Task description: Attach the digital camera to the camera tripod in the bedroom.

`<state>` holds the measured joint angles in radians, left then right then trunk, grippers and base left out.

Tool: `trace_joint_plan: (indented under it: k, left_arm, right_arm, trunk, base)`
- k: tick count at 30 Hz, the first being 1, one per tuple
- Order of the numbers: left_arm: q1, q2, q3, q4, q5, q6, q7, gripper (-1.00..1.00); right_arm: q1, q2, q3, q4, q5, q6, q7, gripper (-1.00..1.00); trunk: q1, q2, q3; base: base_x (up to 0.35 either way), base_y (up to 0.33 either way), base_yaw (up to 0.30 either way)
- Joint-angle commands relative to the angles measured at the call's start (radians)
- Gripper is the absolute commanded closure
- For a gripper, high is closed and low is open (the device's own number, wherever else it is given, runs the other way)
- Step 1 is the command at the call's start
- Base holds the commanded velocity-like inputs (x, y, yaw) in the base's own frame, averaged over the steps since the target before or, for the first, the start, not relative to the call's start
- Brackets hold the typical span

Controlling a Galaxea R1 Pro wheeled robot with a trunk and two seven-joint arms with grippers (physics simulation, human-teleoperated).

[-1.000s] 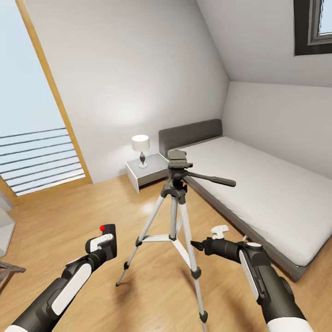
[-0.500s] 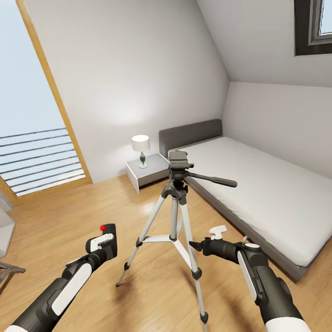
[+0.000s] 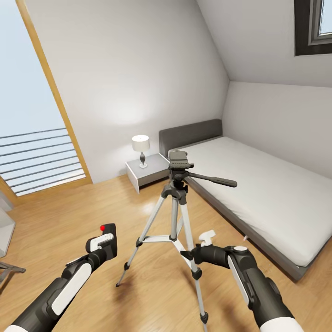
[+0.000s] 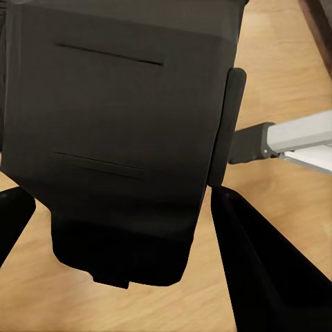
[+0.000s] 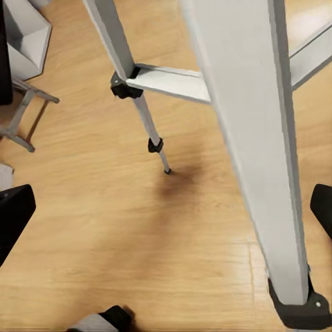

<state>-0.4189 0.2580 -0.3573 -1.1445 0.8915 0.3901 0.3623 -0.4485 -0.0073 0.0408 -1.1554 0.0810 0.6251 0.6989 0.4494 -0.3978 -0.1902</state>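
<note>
White lamp (image 3: 140,148) on grey nightstand (image 3: 148,171); wood-framed window (image 3: 34,124) with railing at left.

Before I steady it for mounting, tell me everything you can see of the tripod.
The camera tripod stands upright on the light wood floor near the bed. Three silver telescoping legs with black joints and feet spread from a centre brace. On top sits a bare black pan head whose long handle points toward the bed. The right gripper is open around its nearest leg.

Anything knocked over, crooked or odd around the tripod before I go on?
Nothing stands out. The tripod stands upright on the wood floor with its legs spread. The lamp sits straight on the nightstand. The left end effector holds the camera; the right end effector is open beside a tripod leg.
</note>
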Motion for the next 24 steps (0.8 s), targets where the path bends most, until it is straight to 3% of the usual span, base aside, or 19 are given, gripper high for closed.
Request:
trace_joint_plan:
  k: [1, 6, 24]
  left_arm:
    - [-0.001, 0.001, -0.003, -0.002, 0.008, 0.001, 0.007, 1.00]
    - [-0.001, 0.001, -0.005, 0.000, 0.009, 0.003, 0.010, 1.00]
    - [-0.001, 0.000, -0.004, 0.003, 0.007, 0.013, 0.012, 1.00]
  right_arm:
    - [-0.001, 0.000, 0.003, 0.002, 0.009, -0.005, 0.006, -1.00]
    - [-0.001, -0.002, 0.007, 0.010, 0.015, -0.066, -0.001, -1.00]
    - [-0.001, -0.003, -0.003, 0.002, 0.006, -0.073, -0.029, -1.00]
  trunk:
    - [0.001, -0.002, -0.002]
    - [0.001, -0.002, -0.002]
    - [0.001, -0.002, -0.002]
  base:
    - [0.000, 0.000, 0.000]
    - [0.000, 0.000, 0.000]
    - [0.000, 0.000, 0.000]
